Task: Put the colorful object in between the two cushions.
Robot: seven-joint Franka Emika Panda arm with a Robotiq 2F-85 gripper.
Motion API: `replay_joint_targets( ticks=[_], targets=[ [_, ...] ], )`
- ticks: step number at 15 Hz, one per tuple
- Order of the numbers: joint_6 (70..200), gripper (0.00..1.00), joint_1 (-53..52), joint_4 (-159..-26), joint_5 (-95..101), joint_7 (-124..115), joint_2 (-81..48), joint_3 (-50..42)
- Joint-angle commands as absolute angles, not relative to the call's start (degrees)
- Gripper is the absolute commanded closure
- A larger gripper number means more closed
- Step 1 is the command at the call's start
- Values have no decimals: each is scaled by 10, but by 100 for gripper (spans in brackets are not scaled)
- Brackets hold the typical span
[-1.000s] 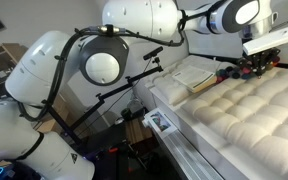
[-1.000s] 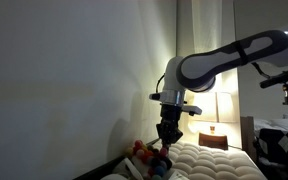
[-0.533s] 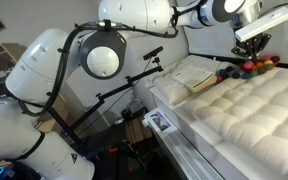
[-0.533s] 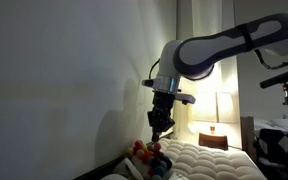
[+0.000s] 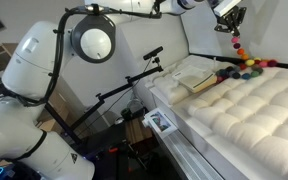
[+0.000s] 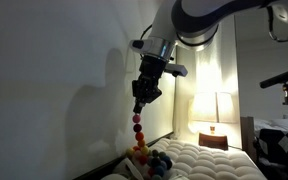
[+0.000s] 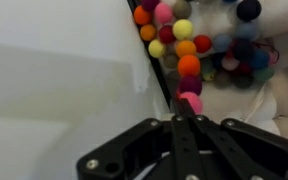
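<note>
The colorful object (image 5: 246,68), a string of red, orange, yellow, green, blue and dark beads, was partly lifted. In an exterior view a short strand hung straight down from the upper right of the frame, and the rest lay heaped below it at the far edge of the tufted cushion (image 5: 252,120), near the far end of the smooth cushion (image 5: 191,76). Whether the heap sat on a cushion or in the gap between them could not be told. In an exterior view the same strand (image 6: 138,128) dropped vertically at centre frame to a heap at the lower middle, beside the near corner of the tufted cushion (image 6: 219,162). In the wrist view the beads (image 7: 188,66) ran as a line from bottom centre up to a cluster at upper right. The end effector (image 5: 228,22) was clamped narrow on the top of the strand. The wrist view showed its fingers (image 7: 187,118) pressed together with a pink bead at the tips, and it hung above the heap in an exterior view (image 6: 140,103). The white arm (image 5: 34,70) filled the left of the frame, with a black tripod stand (image 5: 134,85) at centre. A pale wall (image 6: 54,90) took the left half, and a lit table lamp (image 6: 216,103) stood right of centre.
</note>
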State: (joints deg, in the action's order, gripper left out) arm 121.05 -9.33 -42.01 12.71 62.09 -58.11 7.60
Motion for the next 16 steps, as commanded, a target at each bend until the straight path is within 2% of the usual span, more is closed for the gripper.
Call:
replay_joint_targets(
  ticks=[1, 6, 16],
  targets=[
    [1230, 100, -121, -498, 153, 591, -525, 65],
    [1259, 100, -151, -614, 170, 595, -446, 79],
    [1497, 100, -164, -842, 175, 527, -248, 69]
  ],
)
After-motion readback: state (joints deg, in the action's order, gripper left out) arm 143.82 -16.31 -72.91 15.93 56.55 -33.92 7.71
